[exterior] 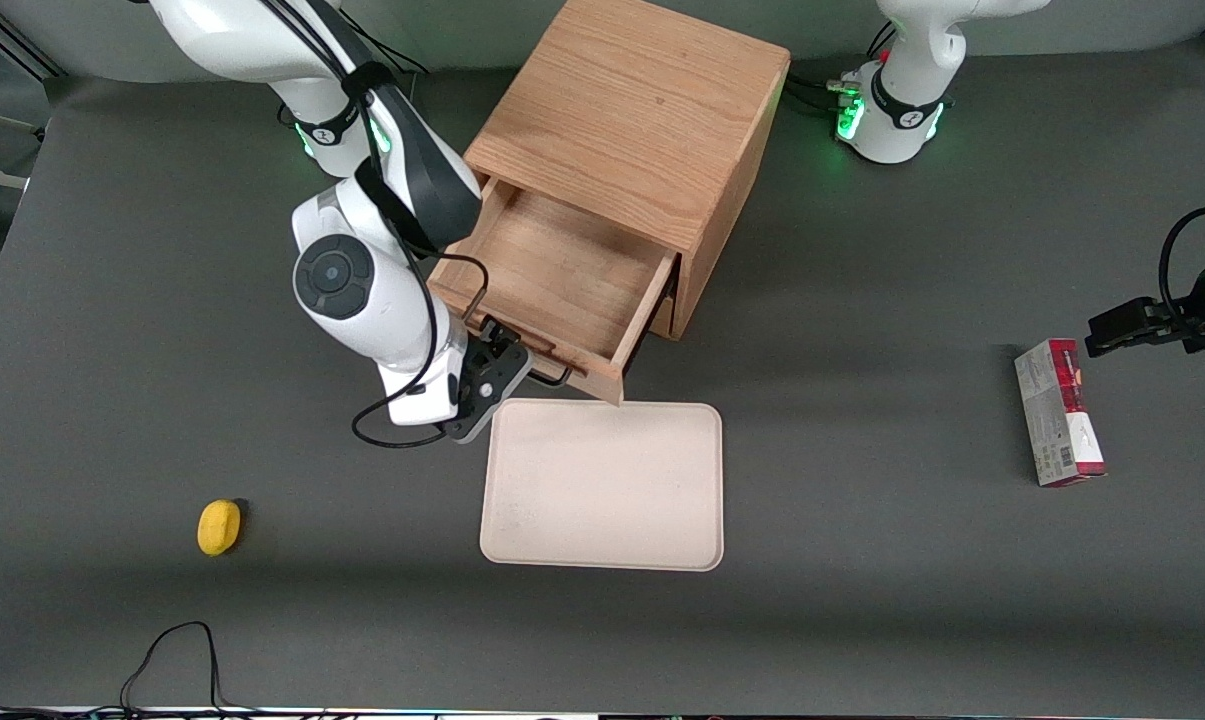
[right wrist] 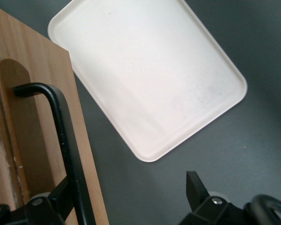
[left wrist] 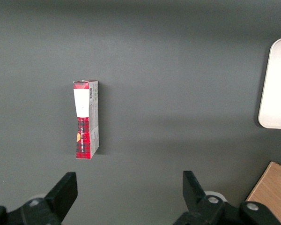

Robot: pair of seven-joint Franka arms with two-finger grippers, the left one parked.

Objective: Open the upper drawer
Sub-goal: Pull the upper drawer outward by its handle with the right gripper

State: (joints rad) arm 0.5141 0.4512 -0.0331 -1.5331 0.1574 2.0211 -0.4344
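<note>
The upper drawer [exterior: 562, 275] stood pulled well out of the wooden cabinet [exterior: 632, 120], its shallow tray bare. Its front edge overhung the empty cream tray [exterior: 602, 485] nearer the front camera. The gripper [exterior: 502, 365] sat at the dark wire handle [right wrist: 65, 140], fingers spread, one finger [right wrist: 61, 199] touching it.

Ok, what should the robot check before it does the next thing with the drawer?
1. Upper drawer pulled out: ok, its wooden inside shows.
2. Gripper at the handle: ok, the bar runs between its open fingers.
3. Fingers clear of the handle before backing off: cannot tell, one finger looks very close to the bar.
4. Tray out of the drawer's path: ok, the drawer's front corner reaches high over its rim.
5. Drawer inside empty: ok, nothing visible in it.
</note>
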